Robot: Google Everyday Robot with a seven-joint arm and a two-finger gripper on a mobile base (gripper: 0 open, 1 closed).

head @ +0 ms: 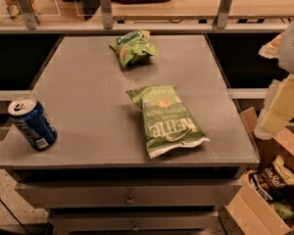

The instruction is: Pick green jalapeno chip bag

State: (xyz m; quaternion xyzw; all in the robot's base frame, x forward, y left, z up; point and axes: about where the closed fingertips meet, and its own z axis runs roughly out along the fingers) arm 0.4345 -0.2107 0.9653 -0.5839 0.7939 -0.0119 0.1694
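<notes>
The scene is lit dimly and warmly from above, soft short shadows are cast beneath the long light-green chip bag [167, 119] and the blue soda can [33, 124] on the grey metal table [88, 82], and the gripper [279, 106], at the right edge beside the table, is rendered pale and blurred.

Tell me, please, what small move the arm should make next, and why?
Probably bring the pincer in over the table toward the green jalapeno chip bag: the pincer hangs beyond the table's right edge, while the bag lies flat near the front centre, untouched.
</notes>
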